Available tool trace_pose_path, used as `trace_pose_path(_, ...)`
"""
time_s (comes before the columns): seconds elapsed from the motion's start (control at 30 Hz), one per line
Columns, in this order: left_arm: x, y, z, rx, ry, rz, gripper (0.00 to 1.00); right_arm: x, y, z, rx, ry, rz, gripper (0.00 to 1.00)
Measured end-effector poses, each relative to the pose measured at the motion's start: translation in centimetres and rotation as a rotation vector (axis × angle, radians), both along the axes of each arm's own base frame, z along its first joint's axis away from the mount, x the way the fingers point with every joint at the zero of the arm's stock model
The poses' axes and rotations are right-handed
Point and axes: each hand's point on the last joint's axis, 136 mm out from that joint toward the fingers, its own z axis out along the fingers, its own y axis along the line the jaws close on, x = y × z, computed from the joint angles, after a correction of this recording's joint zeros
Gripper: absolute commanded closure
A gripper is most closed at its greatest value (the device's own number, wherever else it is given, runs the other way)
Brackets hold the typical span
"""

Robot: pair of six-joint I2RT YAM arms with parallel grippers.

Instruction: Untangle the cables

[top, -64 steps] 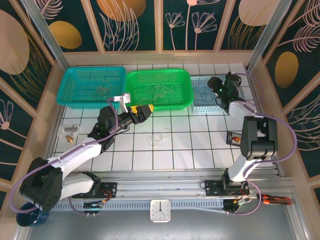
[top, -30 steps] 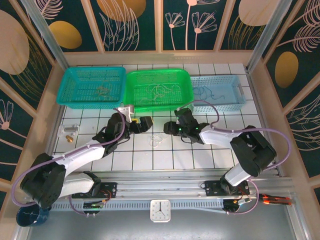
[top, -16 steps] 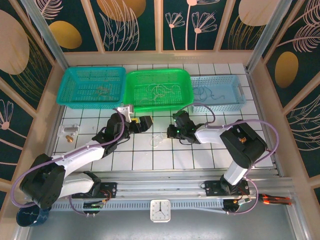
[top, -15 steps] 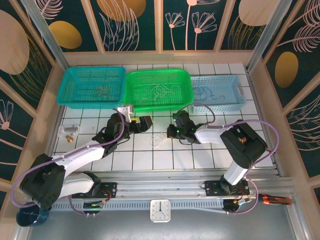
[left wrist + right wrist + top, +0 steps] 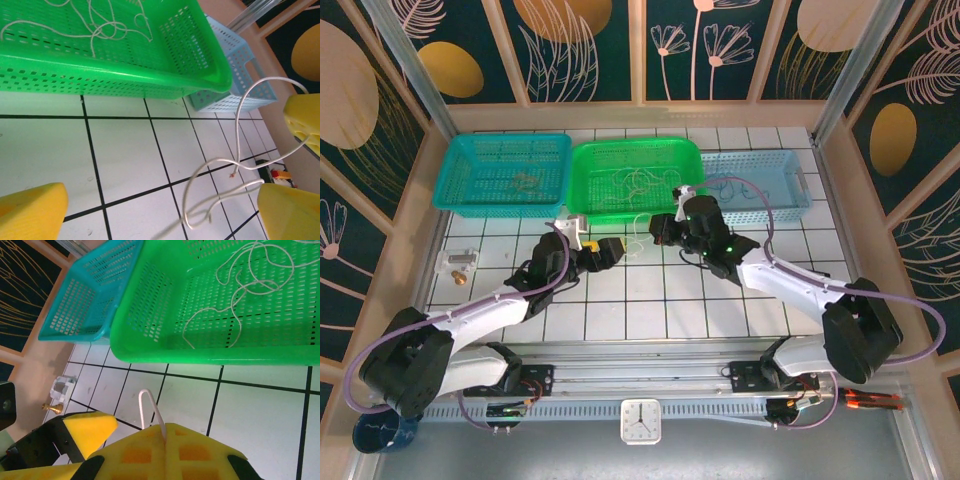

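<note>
A thin cream-white cable (image 5: 144, 401) hangs off the tiles, and my right gripper (image 5: 165, 427) is shut on it, a small loop sticking out above the pads. In the left wrist view the same cable (image 5: 216, 162) curls in the air between the wide-apart fingers of my left gripper (image 5: 161, 192), which is open and holds nothing. From above, the right gripper (image 5: 658, 228) and left gripper (image 5: 608, 250) face each other in front of the green basket (image 5: 585, 195), the cable (image 5: 637, 243) between them. More cream cables (image 5: 250, 270) lie in that basket.
A teal basket (image 5: 455, 185) with tan wires stands at the back left, and a light blue basket (image 5: 800, 195) with a blue wire at the back right. Small brass parts (image 5: 458, 262) lie on the left tiles. A red-orange object (image 5: 277, 173) sits on the right tiles.
My right gripper has risen and moved back towards the green basket, lifting the white cable off the tiles. The left gripper has come down and stays open.
</note>
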Motion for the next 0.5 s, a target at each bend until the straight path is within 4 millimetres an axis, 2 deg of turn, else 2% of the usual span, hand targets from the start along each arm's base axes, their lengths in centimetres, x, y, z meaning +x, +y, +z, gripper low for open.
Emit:
trace_pose_path(0.23, -0.1, -0.6, 0.5, -0.033, -0.02, -0.028, 0.19, -0.1, -0.4, -0.3, -0.01, 0.017, -0.008, 1.0)
trace_pose_path(0.5, -1.2, -0.9, -1.3, -0.049, -0.001, -0.076, 0.3, 0.5, -1.6, 1.8, 0.053, 0.007, -0.046, 1.0)
